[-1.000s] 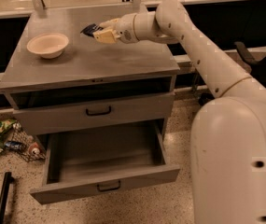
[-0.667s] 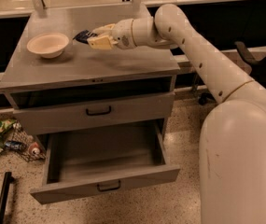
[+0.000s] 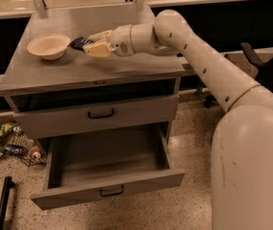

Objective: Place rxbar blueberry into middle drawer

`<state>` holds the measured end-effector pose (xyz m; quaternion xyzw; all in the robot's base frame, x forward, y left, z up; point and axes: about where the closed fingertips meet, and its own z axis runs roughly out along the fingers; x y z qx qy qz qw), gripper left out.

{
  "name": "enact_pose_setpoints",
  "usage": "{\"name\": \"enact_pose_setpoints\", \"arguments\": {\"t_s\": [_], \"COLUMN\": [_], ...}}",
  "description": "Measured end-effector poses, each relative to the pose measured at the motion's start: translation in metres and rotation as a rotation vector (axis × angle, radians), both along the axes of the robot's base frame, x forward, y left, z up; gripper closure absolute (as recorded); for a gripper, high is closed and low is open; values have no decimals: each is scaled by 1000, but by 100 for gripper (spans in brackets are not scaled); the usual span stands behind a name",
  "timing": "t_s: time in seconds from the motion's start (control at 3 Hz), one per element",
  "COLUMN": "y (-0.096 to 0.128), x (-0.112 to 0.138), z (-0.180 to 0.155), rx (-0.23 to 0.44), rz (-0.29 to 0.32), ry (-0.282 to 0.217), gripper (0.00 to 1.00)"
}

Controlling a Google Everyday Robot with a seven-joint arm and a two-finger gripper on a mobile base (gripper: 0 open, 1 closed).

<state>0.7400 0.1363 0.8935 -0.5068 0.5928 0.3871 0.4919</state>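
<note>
The rxbar blueberry [image 3: 78, 43], a small dark blue bar, is held in my gripper [image 3: 87, 45] just above the grey cabinet top [image 3: 102, 66], right beside the cream bowl. The gripper is shut on the bar, and its pale fingers [image 3: 97, 49] cover the bar's right end. My arm reaches in from the right. The middle drawer [image 3: 78, 169] is pulled open below, with a bare flat bottom, a narrow front panel and a dark pull handle [image 3: 111, 191].
A cream round bowl [image 3: 48, 45] stands on the cabinet top's left. A closed grey drawer with a black curved handle [image 3: 101, 114] sits above the open one. Wrappers and litter [image 3: 4, 140] lie on the floor at left. A dark chair [image 3: 263, 63] stands at right.
My gripper has carried the bar leftward over the cabinet top, from near the middle to right beside the bowl. The drawers have not moved.
</note>
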Motion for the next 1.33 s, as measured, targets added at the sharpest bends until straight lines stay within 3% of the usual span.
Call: {"name": "enact_pose_setpoints", "arguments": {"t_s": [0.33,0.67,1.0,1.33], "y": [36,61,61,63], "x": [-84,-165,-211,-220], "z": [13,-15,-47,-57], "rx": [77,48,-30,-45], "rz": [112,208,243,257], "ry": [24,94,152,167], "gripper": [100,100,100,100]}}
